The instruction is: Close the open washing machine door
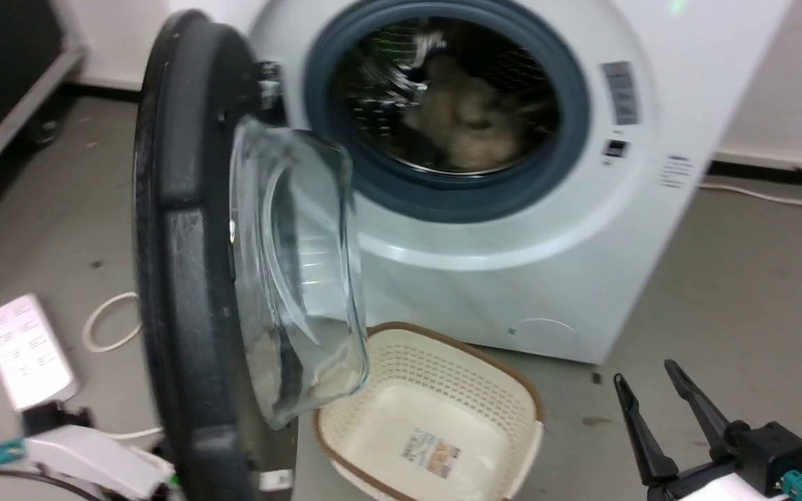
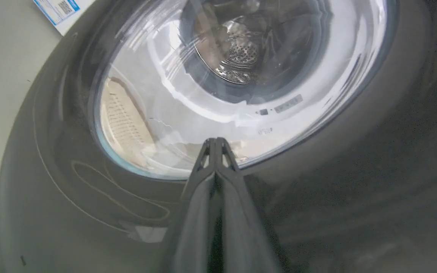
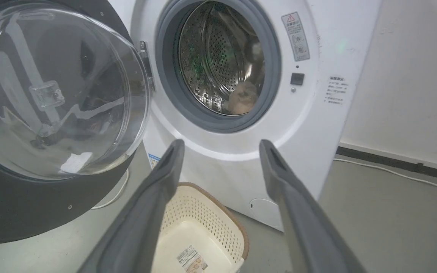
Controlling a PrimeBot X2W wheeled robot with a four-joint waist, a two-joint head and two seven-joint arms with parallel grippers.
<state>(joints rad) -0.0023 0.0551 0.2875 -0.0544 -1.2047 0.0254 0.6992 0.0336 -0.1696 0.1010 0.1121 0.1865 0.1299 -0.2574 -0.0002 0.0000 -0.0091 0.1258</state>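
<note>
None of the wording is sharp enough to read. On the washing machine (image 3: 241, 163) front, a grey warning label (image 3: 295, 36) with a red triangle sign sits at two o'clock from the drum opening (image 3: 218, 60). A small printed block (image 3: 337, 90) at three o'clock is illegible. A barcode sticker (image 3: 192, 259) lies in the basket (image 3: 218, 227). A blue-edged label (image 2: 57, 8) carries a QR code.

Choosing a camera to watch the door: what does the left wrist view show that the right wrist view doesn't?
Left wrist view: the shut left hand, pointing at the black outer face of the washing machine door. Right wrist view: the open right hand, the door's inner side, a white cable. Both: the steel drum and the cream basket.
</note>
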